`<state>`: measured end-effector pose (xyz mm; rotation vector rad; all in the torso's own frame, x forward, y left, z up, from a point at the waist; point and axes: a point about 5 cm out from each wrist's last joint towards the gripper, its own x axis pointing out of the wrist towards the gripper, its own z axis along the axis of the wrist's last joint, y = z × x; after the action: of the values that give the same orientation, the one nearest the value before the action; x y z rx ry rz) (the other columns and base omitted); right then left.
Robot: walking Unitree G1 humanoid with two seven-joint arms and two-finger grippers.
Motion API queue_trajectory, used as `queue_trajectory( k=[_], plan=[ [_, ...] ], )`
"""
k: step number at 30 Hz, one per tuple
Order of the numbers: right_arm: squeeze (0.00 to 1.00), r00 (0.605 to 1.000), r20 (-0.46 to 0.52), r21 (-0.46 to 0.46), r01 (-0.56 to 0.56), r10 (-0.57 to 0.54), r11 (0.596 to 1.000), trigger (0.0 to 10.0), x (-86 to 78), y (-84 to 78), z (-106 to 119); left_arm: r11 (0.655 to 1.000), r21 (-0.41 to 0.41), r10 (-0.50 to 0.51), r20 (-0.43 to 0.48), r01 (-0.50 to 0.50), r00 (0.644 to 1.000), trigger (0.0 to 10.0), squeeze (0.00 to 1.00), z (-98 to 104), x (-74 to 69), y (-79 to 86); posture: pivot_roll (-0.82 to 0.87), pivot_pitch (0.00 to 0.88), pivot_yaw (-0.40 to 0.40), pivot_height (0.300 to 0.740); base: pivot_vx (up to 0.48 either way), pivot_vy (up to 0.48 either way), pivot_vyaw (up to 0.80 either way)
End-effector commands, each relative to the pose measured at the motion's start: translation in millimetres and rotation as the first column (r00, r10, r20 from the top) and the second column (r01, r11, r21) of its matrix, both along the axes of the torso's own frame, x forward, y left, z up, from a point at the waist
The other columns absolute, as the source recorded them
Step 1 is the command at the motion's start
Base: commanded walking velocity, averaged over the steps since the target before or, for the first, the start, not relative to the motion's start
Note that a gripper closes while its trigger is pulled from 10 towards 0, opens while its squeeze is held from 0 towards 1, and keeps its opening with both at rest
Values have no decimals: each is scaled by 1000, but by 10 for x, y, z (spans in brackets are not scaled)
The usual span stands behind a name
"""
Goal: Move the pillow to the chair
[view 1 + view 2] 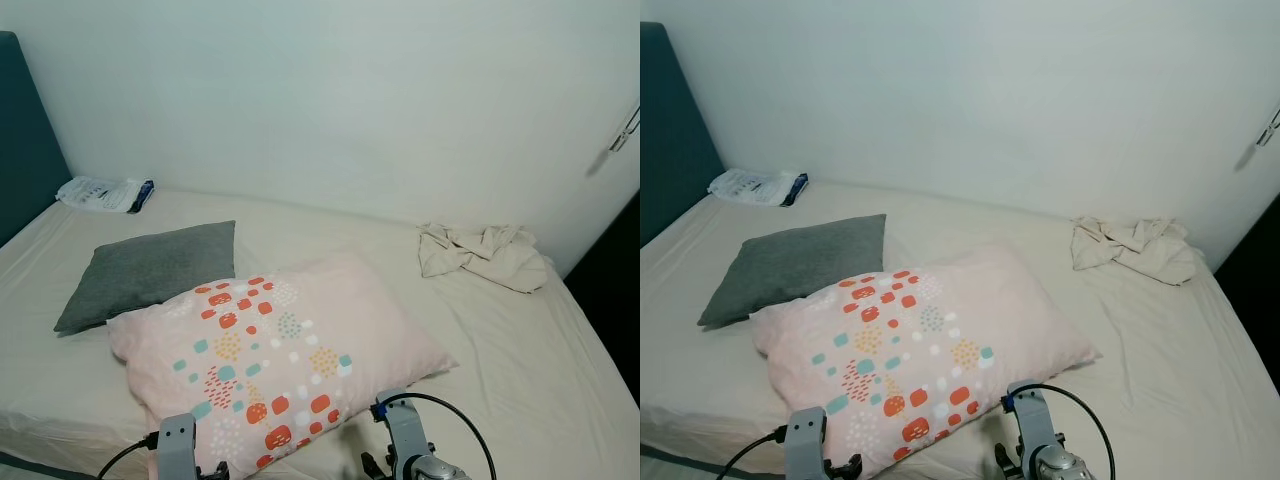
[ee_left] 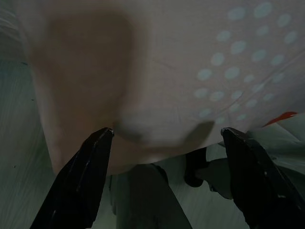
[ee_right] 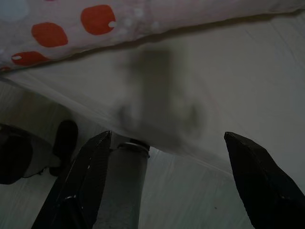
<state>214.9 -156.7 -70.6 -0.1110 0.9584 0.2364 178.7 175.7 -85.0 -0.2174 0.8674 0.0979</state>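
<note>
we look down on a bed (image 1: 520,340) with a pale cream sheet, set against a white wall (image 1: 350,90). the pink pillow (image 1: 290,350), printed with red, teal and yellow patches, lies on the near half of the bed, slightly angled, its near corner reaching the mattress edge. just behind it to the robot's left lies a grey cushion (image 1: 150,270), its near edge touching or slightly tucked under the pink pillow; we cannot tell which. a dark teal headboard (image 1: 25,140) stands at the far left. near it, by the wall, sits a white plastic packet (image 1: 100,193). a crumpled beige cloth (image 1: 485,255) lies at the far right of the bed, well apart from the pillow.

both arms are raised low at the near edge of the bed. the left gripper (image 2: 162,143) has its two black fingers (image 2: 88,176) spread wide, nothing between them; the wrist view shows the pillow's pale dotted fabric close in front, above the fingertips, with the gripper's shadow on it. the right gripper (image 3: 167,148) is also spread wide and grips nothing; it points at the bare sheet just beside the pillow's red-spotted edge. dark floor (image 3: 38,191) shows below the mattress edge in the right wrist view.
</note>
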Motion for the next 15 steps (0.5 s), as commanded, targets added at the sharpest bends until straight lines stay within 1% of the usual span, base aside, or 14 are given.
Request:
queue_trajectory(
  k=[1,6,11,14,15],
  plan=[
    [0,1000,6,5,6,-6,1000,10000,13,3,8,1000,-2,-3,-25,3,1000,10000,0,-27,-47,-21,1,28,-87,683,0,0,0],
    [0,1000,2,0,6,-6,1000,10000,7,-2,3,1000,2,-9,-30,9,1000,10000,0,-32,-56,-21,-2,32,-83,683,0,0,0],
    [0,999,-10,20,38,-38,999,10000,-4,-11,-3,1000,3,-18,-32,18,999,10000,0,-37,-66,-29,-3,44,-80,663,0,0,0],
    [0,995,29,75,97,-99,992,10000,109,-36,69,1000,3,-17,-29,17,999,10000,0,-40,-77,-32,-13,61,-78,648,0,0,0],
    [0,990,57,108,120,-127,987,10000,184,-40,120,1000,4,-20,-30,20,999,10000,0,-42,-82,-34,-13,66,-74,643,0,0,0]
  ],
)
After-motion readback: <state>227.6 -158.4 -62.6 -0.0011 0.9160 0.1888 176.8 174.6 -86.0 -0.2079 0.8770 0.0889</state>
